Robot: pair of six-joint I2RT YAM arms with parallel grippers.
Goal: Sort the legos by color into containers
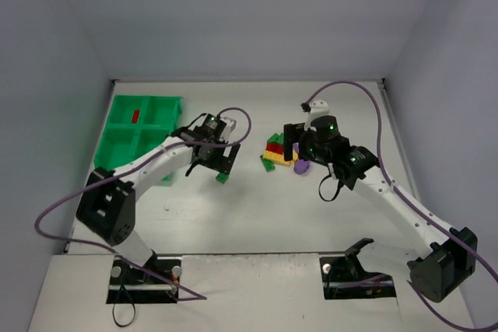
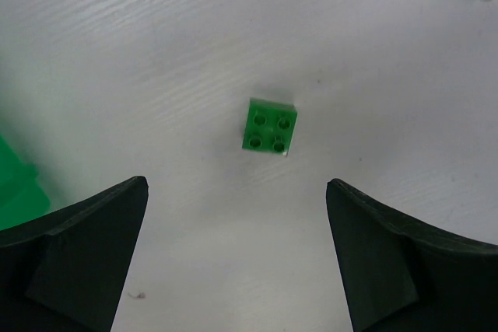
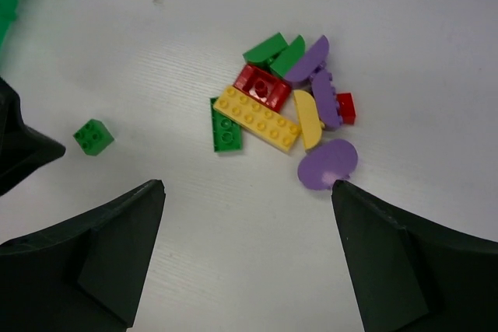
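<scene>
The left gripper (image 2: 237, 188) hangs released and empty, centred over a lone green brick (image 2: 269, 127) on the bench (image 2: 140, 52), apparently to pinch it, while the right gripper (image 3: 249, 188) gapes empty above the pile (image 3: 284, 106).

A white table (image 1: 257, 215), perhaps wood-grained, enclosed by pale grey walls (image 1: 249, 13).

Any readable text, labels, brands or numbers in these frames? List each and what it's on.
None readable.
The studs of the green brick show no legible lettering.
No print, label or number shows on the yellow brick or the tray.
</scene>
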